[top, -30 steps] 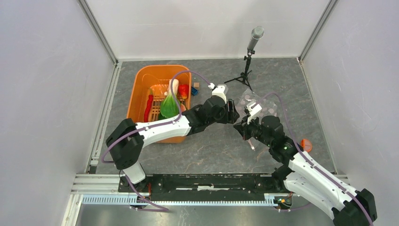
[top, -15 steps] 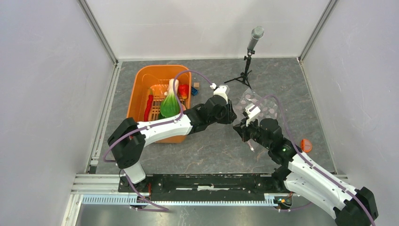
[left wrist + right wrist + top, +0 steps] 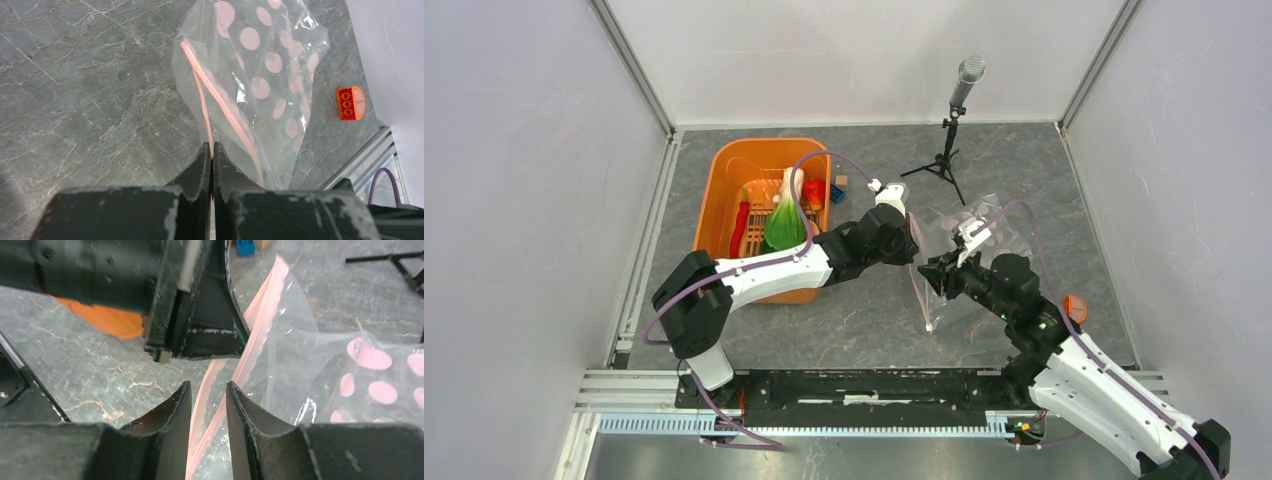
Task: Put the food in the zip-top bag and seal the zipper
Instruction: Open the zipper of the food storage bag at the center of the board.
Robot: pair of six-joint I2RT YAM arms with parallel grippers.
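The zip-top bag (image 3: 972, 248) is clear with pink dots and stands crumpled between my two grippers. My left gripper (image 3: 211, 145) is shut on the pink zipper (image 3: 220, 100) at the bag's mouth edge. My right gripper (image 3: 208, 385) is open, and the two zipper (image 3: 260, 325) strips run between its fingers without being pinched. In the top view the left gripper (image 3: 911, 243) sits just left of the right gripper (image 3: 932, 272). The food lies in the orange tub (image 3: 724, 190): a green leafy vegetable (image 3: 784, 228) and red pieces (image 3: 813, 190).
A microphone on a black tripod (image 3: 954, 120) stands behind the bag. Small blue (image 3: 837, 193) and wooden (image 3: 841, 181) blocks lie beside the tub. An orange brick-like piece (image 3: 1075, 308) lies on the table at the right, near the right arm.
My left gripper has closed on the bag's zipper edge. My right gripper has opened and drawn back a little, and the bag's mouth edge now stretches down toward the near side.
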